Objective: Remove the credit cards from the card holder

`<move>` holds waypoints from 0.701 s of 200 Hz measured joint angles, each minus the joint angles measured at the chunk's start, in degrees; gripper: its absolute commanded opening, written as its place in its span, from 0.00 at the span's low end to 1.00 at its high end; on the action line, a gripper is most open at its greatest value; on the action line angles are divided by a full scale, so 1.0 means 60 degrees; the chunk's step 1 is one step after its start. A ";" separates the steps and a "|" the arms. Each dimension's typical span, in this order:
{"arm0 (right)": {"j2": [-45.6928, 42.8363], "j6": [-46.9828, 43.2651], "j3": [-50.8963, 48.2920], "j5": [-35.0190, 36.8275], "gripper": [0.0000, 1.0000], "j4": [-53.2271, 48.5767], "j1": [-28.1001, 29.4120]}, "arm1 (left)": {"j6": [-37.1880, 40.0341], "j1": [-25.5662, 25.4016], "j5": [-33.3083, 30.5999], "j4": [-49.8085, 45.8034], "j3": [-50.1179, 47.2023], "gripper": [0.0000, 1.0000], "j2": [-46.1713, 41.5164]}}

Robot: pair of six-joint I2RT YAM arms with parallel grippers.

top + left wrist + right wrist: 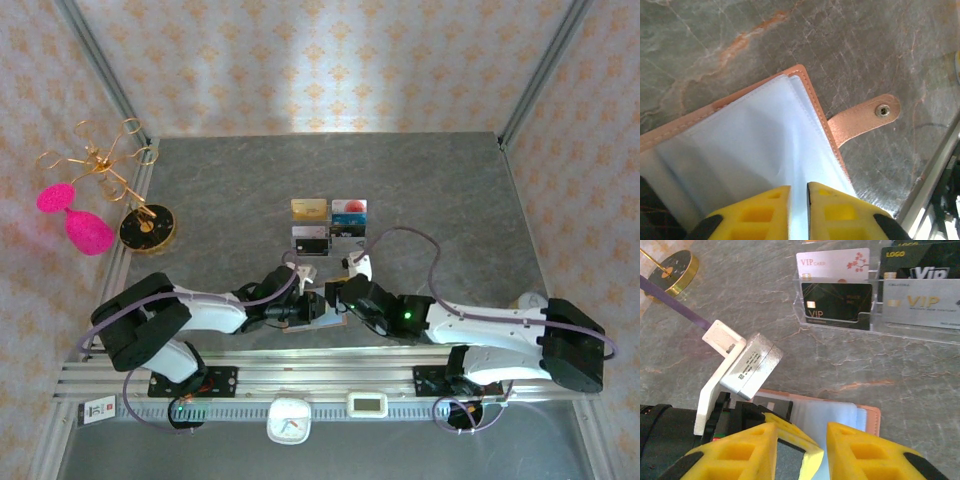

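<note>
On the grey marbled tabletop (440, 200), enclosed by patterned walls, the card holder (740, 135) is laid open near the front edge, under both grippers. The left gripper (799, 192) is narrowed to a slit over a clear sleeve, and nothing is pinched; the right gripper (801, 430) is held moderately apart. Credit cards (837, 302) are stood in an acrylic stand (840, 327) well beyond.

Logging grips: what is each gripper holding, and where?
Left gripper holds nothing, slightly open over a clear sleeve of the card holder; right gripper: cannot tell.
</note>
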 measured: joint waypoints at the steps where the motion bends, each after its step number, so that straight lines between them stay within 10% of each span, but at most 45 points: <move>1: -0.0011 0.0011 0.0000 0.0007 0.31 -0.0018 0.0000 | -0.0022 0.0000 0.0022 0.0007 0.0004 0.23 0.0000; 58: 0.0036 -0.0109 0.0040 -0.0525 0.25 -0.0138 -0.0127 | -0.0117 0.0015 -0.0729 -0.0295 -0.0696 0.09 -0.2528; 140: 0.3020 -0.0011 0.0823 -0.5639 0.20 0.1016 -0.1785 | -0.0124 0.1027 -0.1614 -0.1566 -0.2106 0.00 -0.4175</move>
